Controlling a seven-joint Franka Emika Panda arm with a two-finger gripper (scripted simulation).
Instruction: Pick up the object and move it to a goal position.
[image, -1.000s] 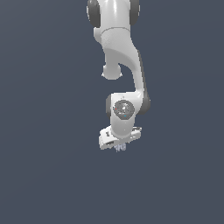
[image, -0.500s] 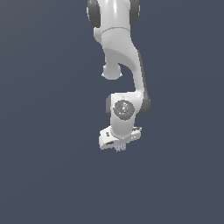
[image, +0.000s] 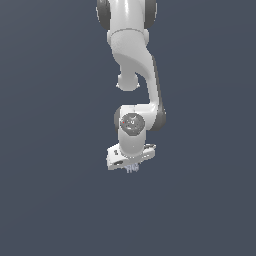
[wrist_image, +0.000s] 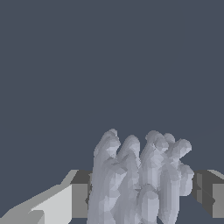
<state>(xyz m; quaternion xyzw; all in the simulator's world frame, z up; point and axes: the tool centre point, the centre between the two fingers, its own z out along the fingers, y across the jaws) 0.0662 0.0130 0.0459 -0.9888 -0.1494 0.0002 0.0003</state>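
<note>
Here, ridged lump (wrist_image: 140, 179) between tool (wrist_image: 142, 192) fingers, apparently grasped, directly under arm.

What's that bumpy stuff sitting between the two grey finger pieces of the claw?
In the wrist view, a pale grey-lavender ridged lump, the object to move, fills the gap between the gripper fingers. The exterior view shows it just under the white hand.

Glossy white arm (image: 132, 55), dark grey joints, white claw (image: 131, 159)

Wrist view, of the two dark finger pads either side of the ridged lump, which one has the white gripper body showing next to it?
The finger pad with white housing beside it; the other pad has none.
</note>
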